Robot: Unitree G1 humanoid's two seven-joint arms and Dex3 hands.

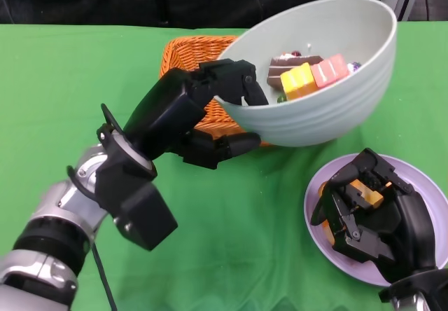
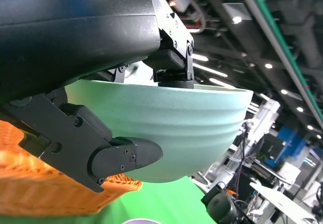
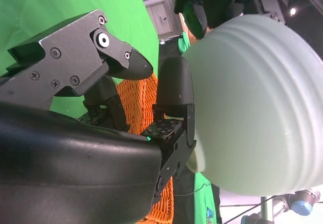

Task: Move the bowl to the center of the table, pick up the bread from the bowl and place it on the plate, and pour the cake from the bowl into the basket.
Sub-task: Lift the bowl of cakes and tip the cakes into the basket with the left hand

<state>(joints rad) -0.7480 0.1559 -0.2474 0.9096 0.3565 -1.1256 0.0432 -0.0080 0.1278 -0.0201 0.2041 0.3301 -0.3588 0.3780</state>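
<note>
My left hand (image 1: 196, 111) grips the rim of the pale green bowl (image 1: 329, 115) and holds it lifted and tilted over the orange wicker basket (image 1: 192, 52). Brown, yellow and pink cake pieces (image 1: 308, 75) lie inside the bowl. In the left wrist view the bowl (image 2: 186, 123) hangs above the basket (image 2: 45, 193), with a thumb under its wall. The right wrist view shows the bowl's ribbed outside (image 3: 257, 108) and the basket (image 3: 136, 100) behind black fingers. My right hand (image 1: 374, 216) is above the lilac plate (image 1: 318, 220), fingers curled around the orange-yellow bread (image 1: 367, 192).
A green cloth covers the table (image 1: 84, 80). The basket stands at the back centre, partly hidden by the bowl and my left hand. The plate sits at the front right. A dark backdrop runs along the far edge.
</note>
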